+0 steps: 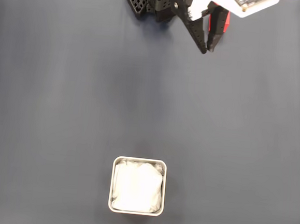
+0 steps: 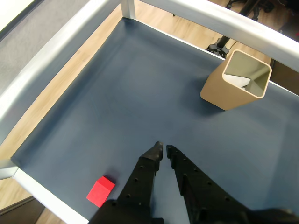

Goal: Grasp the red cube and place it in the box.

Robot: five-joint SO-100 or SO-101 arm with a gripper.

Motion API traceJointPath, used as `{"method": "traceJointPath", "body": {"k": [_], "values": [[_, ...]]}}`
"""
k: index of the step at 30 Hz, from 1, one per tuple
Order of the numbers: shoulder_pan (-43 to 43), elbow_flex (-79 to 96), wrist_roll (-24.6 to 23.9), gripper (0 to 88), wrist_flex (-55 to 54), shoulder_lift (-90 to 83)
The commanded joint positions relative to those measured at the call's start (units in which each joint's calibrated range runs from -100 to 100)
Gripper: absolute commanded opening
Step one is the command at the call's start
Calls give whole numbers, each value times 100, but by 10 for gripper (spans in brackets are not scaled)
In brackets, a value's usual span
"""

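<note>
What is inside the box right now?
White crumpled paper lining fills the box; whatever lies beneath it is hidden. The red cube lies outside, on the mat.

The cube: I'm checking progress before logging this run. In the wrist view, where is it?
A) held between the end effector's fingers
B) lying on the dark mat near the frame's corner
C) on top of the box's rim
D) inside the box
B: the cube lies on the mat by the metal frame, left of the nearly closed, empty end effector, far from the box.
</note>
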Motion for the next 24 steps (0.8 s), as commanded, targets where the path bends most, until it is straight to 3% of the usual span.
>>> {"method": "traceJointPath", "body": {"k": [1, 24], "values": [[-221, -37, 15, 0, 4, -18], [-1670, 958, 54, 10, 20, -443]]}}
